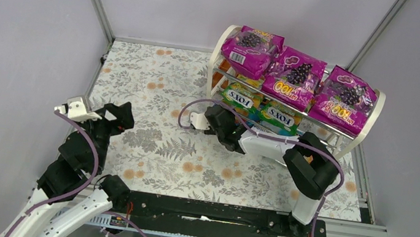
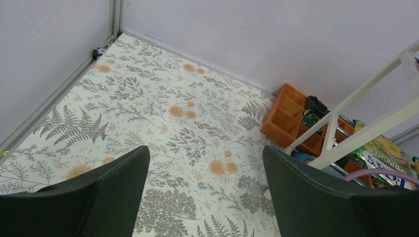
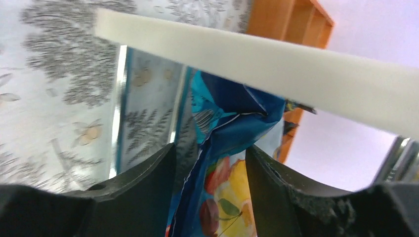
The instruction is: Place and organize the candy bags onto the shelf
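Note:
The shelf [image 1: 376,108] stands at the back right. Three magenta candy bags [image 1: 295,76] lie on its top tier and two green-yellow FOX'S bags [image 1: 241,100] on the middle tier. My right gripper [image 1: 215,119] is at the shelf's low front left, opening around a blue fruit-print bag [image 3: 222,168] that sits between its fingers [image 3: 148,187], just under the white shelf frame [image 3: 276,74]. My left gripper [image 1: 120,116] is open and empty above the floral mat at the left, far from the shelf. In the left wrist view [image 2: 205,197] only mat shows between its fingers.
An orange compartment organizer [image 2: 289,116] stands behind the shelf's left end. Grey walls close in the back and both sides. The floral mat [image 1: 156,86] covers the table. Chrome rods [image 3: 118,98] of the bottom tier lie by the right fingers.

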Controlling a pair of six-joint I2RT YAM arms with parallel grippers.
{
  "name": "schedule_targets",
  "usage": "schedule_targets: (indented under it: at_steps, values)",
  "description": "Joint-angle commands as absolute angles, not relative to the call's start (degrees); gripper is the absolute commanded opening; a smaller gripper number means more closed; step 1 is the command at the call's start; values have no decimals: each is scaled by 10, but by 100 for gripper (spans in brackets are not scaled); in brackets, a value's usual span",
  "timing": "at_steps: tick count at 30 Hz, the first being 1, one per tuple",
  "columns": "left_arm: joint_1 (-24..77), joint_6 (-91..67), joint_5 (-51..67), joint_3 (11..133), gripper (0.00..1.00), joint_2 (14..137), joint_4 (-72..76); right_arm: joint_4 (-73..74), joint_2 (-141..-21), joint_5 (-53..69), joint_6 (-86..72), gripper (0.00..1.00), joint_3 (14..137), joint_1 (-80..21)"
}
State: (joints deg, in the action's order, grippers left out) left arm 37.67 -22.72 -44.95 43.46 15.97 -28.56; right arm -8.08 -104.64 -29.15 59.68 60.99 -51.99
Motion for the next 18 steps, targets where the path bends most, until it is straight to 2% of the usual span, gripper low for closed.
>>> schedule_targets:
  at_steps: [1, 5, 9, 10, 13, 14, 16, 18]
  values:
    - [378, -221, -443, 434, 89, 173, -263, 37, -997, -212, 492, 63, 627, -534]
    - [377, -221, -442, 434, 89, 177, -262, 83, -971, -205, 444, 68, 632, -545]
    - [377, -221, -442, 435, 89, 182, -262, 77, -947, -220, 422, 65, 617, -545]
    - [377, -221, -442, 435, 89, 183, -262, 68, -946, -234, 428, 60, 609, -545]
    - [376, -222, -442, 435, 89, 187, -262, 68, -954, -253, 437, 37, 603, -545]
    - [377, -222, -442, 435, 89, 189, -263, 67, -955, -253, 437, 33, 599, -545]
    - [377, -221, -443, 435, 89, 193, -263, 55, -955, -245, 435, 29, 584, -542]
    - [377, -221, -446, 435, 89, 198, -264, 53, -953, -223, 425, 31, 575, -540]
